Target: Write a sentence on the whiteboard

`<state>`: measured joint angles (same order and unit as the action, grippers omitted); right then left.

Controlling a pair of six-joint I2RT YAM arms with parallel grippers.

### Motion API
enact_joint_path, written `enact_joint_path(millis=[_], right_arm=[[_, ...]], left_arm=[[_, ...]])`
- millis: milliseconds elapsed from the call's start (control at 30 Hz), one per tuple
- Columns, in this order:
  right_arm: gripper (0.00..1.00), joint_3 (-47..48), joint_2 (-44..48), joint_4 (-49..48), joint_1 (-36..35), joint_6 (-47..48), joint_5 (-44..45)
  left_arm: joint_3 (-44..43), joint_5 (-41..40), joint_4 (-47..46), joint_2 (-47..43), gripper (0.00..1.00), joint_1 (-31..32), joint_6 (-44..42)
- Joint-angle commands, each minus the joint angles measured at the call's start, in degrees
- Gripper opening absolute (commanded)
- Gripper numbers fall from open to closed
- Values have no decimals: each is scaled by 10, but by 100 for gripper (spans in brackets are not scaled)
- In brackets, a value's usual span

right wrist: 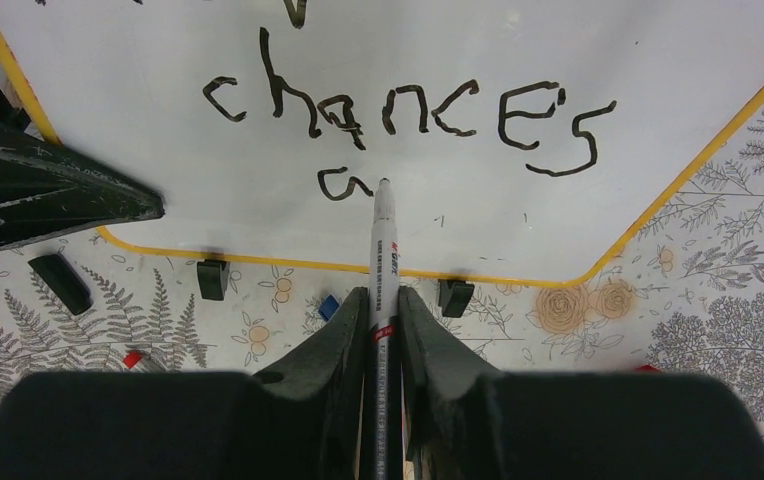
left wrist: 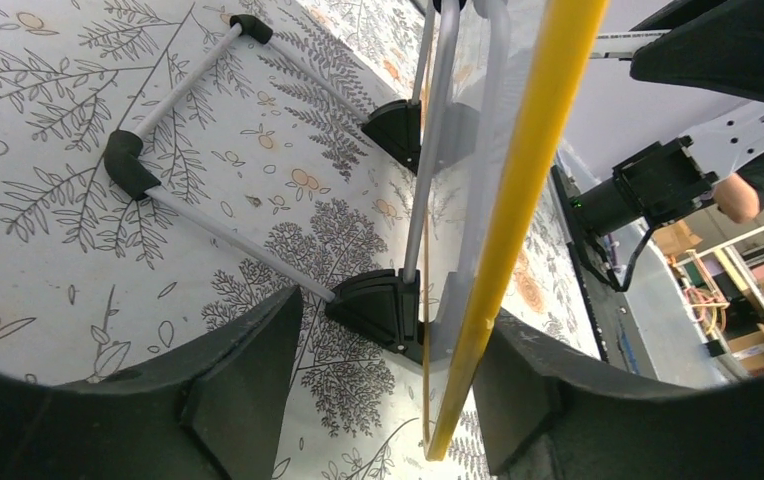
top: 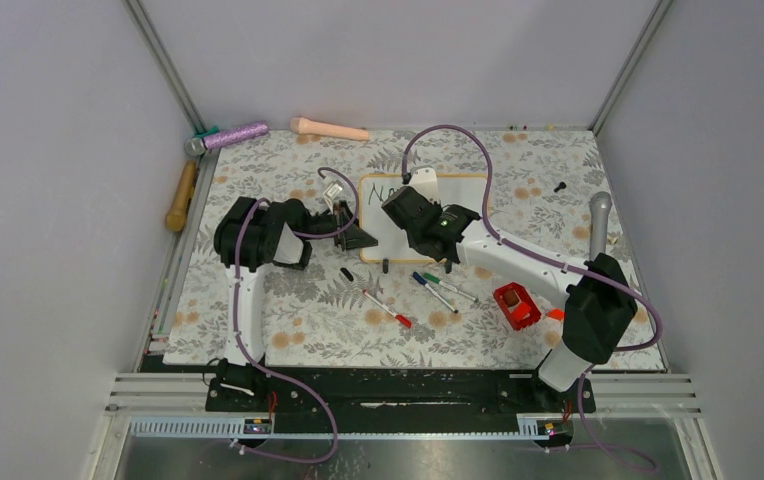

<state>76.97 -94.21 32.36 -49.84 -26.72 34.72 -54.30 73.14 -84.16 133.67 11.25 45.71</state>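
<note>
The left pincer (left wrist: 393, 315) stands open astride the left edge of the propped whiteboard (right wrist: 518, 60), which sits mid-tabletop on black feet. Its sentence (right wrist: 408, 110) shows "chances" in black, a lone "a" beneath. The right pincer (right wrist: 382, 300) clamps a marker (right wrist: 384, 250), tip at that letter; the barrel print is unreadable. The tabletop (top: 318, 330) is fern-and-flower patterned, the walls (top: 58, 150) plain grey.

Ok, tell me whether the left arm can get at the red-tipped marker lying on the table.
Probably yes. The red-tipped marker lies uncovered on the table, close to the left claw. The open claw straddles the whiteboard edge, so it must back off first.
</note>
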Motion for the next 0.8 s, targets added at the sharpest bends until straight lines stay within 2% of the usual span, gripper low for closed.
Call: enact_joint_path(millis=[0,133,233,500,767], right_arm=[[0,14,15,-1,7,6,17],[0,16,13,-1,8,9,17],[0,18,12,-2,8,11,18],[0,20,6,-1,8,12,18],[0,11,11,-17,8,15,4]], left_arm=[[-8,20,0,13,56,4,0],[-5,14,-1,10,40,4,-2],[-6,15,-1,11,46,3,-3],[-4,15,-1,10,52,4,-5],[-4,16,0,10,74,3,-7]])
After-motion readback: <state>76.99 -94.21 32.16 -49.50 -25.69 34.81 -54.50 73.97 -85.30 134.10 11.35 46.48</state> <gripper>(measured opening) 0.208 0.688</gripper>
